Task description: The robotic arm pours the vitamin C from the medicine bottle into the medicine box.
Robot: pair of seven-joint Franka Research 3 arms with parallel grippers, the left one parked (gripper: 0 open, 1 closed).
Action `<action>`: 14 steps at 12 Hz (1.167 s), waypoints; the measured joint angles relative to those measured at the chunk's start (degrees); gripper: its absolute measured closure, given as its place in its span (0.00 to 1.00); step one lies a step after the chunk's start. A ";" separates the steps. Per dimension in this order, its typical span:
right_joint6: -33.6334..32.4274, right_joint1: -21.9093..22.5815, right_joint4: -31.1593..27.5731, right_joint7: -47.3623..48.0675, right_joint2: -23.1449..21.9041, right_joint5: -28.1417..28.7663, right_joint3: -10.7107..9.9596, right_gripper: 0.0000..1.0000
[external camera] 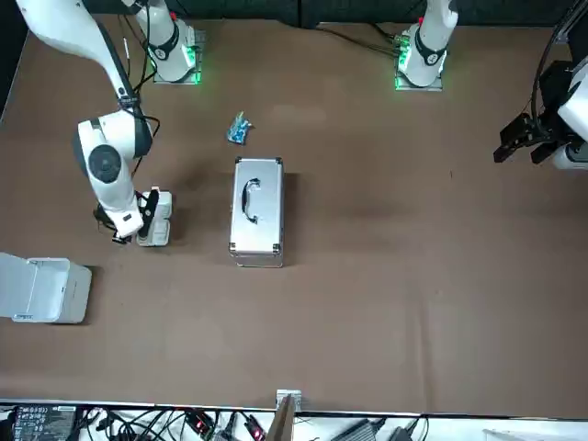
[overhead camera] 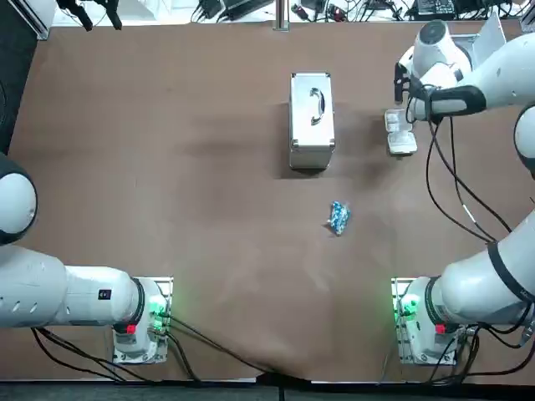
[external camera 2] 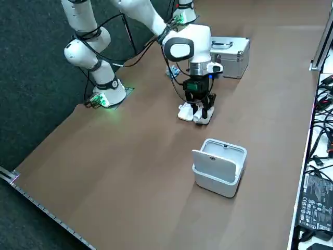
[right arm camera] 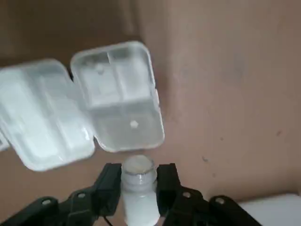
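Holding: the right gripper (right arm camera: 138, 178) clamps the medicine bottle (right arm camera: 137, 200), one black finger pressed to each side of its neck.
Arm pose: in the top view the right arm (overhead camera: 501, 75) climbs from its base at lower right, leaves the frame's right edge and returns at upper right. In the right side view the wrist stands upright at upper centre, fingers aimed down at the table (overhead camera: 167, 167).
Bottle: white and translucent, with a threaded neck and an open mouth turned toward the medicine box (right arm camera: 115, 101).
Box: clear plastic, lying open on the table with its lid folded out flat beside it (the tray is split into compartments). It sits at upper right of the top view, directly under the gripper.
Wrist view only: the grip, the bottle mouth and a small white speck in one compartment. Whether that is a tablet I cannot tell.
Other views only: a silver case (overhead camera: 312, 121) at upper centre, a blue packet (overhead camera: 338, 218) near the middle, and a white bin (external camera 2: 218, 166) at lower centre of the side view.
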 joint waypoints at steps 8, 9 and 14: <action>-3.35 -3.82 0.37 -33.66 -3.73 40.21 -4.37 0.58; -4.03 -4.48 0.37 -36.61 -3.76 43.32 -4.73 0.58; -6.77 -5.35 0.36 -50.71 -3.83 59.99 -7.82 0.58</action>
